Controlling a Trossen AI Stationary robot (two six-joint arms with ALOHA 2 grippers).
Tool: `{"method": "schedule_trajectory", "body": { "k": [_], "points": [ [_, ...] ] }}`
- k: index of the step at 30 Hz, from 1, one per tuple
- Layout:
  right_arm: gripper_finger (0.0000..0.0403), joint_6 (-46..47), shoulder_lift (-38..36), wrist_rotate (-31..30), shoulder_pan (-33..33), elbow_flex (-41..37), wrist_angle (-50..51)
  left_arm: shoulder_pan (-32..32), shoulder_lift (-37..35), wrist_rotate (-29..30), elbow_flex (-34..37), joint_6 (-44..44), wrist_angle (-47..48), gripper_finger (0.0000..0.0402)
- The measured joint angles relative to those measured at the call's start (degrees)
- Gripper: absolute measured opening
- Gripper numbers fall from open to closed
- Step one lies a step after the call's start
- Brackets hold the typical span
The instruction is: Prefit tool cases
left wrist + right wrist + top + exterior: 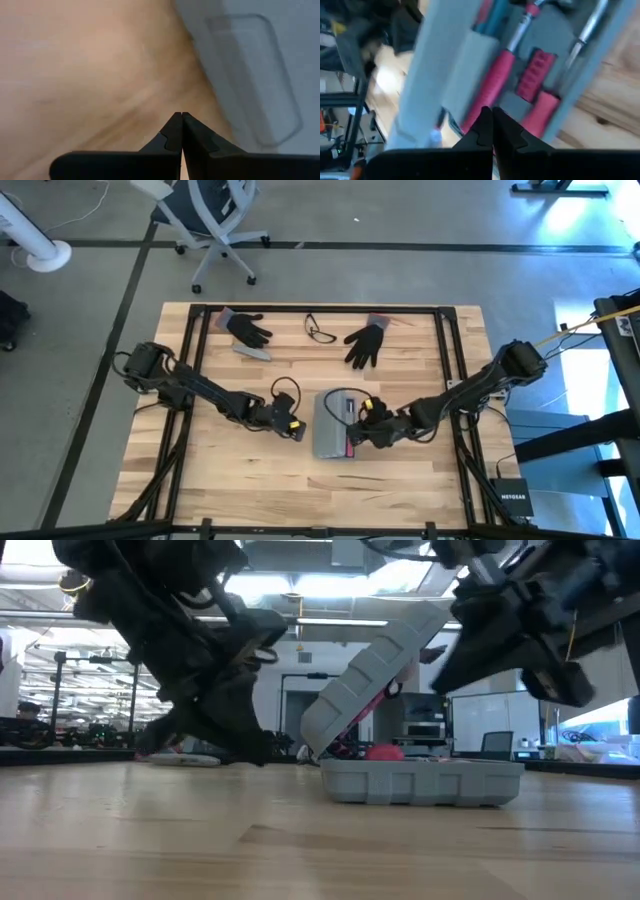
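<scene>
Wooden worktop (250, 470), centre: tool case (332, 423) half-open, between both grippers. Left gripper (293, 427) closed, empty, just beside; right gripper (366, 420) closed, empty, over its interior.

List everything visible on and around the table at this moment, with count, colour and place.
tool case: one, blue-grey, table centre, lid half raised, pink-handled tools inside
gloves: two, black, far side of table, second
grey bar: one, beside the left-hand glove
glasses: one pair, dark-framed, between the gloves
office chair: one, white and grey, on the floor beyond the table
left pincer: shut, on the table left of the case
right pincer: shut, at the open case
</scene>
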State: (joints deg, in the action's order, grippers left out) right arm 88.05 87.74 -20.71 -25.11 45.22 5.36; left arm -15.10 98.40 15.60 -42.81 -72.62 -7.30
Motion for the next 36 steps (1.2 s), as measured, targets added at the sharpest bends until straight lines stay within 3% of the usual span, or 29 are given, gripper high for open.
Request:
{"method": "schedule_trajectory", "body": {
  "k": [10,15,32,36],
  "points": [
    [0.0000,-12.6,6.1,1.9,3.8,13.3,-2.0,-1.2,1.8,-2.6,-0.4,1.5,-2.1,0.0000],
    [0.0000,-16.7,9.7,6.2,6.7,17.2,-2.2,-1.8,1.7,-2.6,-0.5,2.6,-2.1,0.0000],
    [0.0000,-20.9,11.7,13.8,10.6,19.7,-2.2,-5.8,1.7,-3.2,0.3,7.8,3.0,0.0000],
    [0.0000,-20.9,11.9,13.7,11.0,19.7,-2.2,-9.0,1.3,-1.5,3.5,3.7,3.6,0.0000]
  ]
}}
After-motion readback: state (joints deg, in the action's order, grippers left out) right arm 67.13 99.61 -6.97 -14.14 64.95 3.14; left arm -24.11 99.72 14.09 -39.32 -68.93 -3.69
